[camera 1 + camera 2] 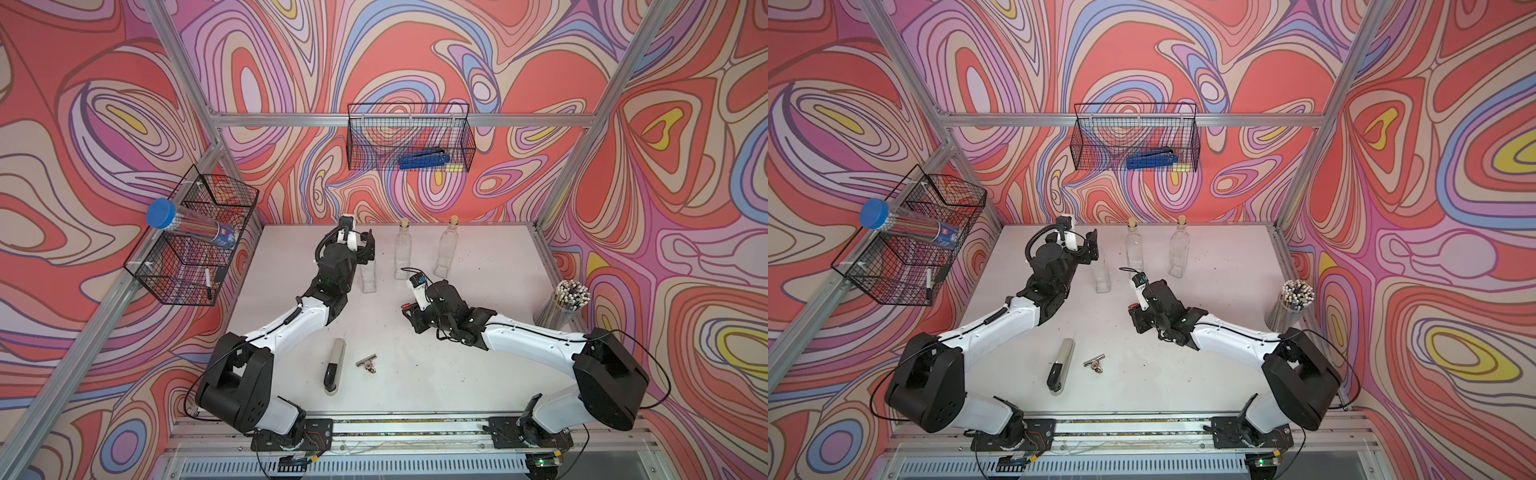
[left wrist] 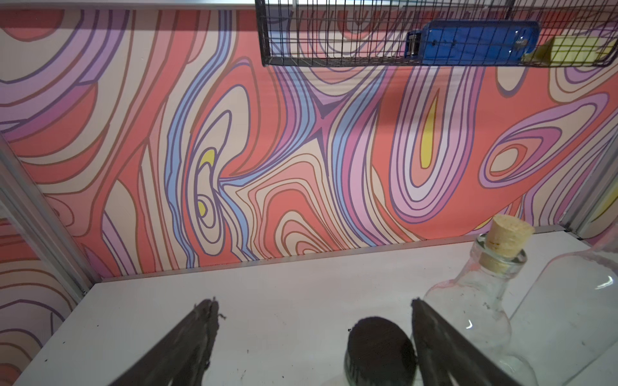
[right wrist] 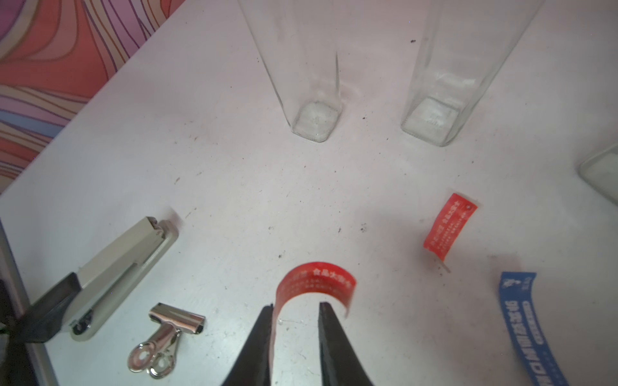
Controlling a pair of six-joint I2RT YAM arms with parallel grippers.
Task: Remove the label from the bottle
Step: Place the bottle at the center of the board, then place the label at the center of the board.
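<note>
Three clear glass bottles stand at the back of the white table in both top views. The nearest bottle (image 1: 368, 280) has a black cap (image 2: 379, 351). My left gripper (image 2: 314, 302) stands open around that cap, which sits close to one finger. Two corked bottles (image 1: 402, 249) (image 1: 446, 249) stand to its right, with no label showing. My right gripper (image 3: 296, 304) hangs low over the table, jaws apart. A curled red label (image 3: 314, 284) clings to one finger. Another red label (image 3: 449, 227) and a blue label (image 3: 525, 327) lie on the table.
A stapler (image 1: 334, 365) and a metal binder clip (image 1: 368, 362) lie near the front between the arms. A cup of pencils (image 1: 567, 303) stands at the right edge. Wire baskets hang on the back wall (image 1: 409, 137) and the left wall (image 1: 195, 237).
</note>
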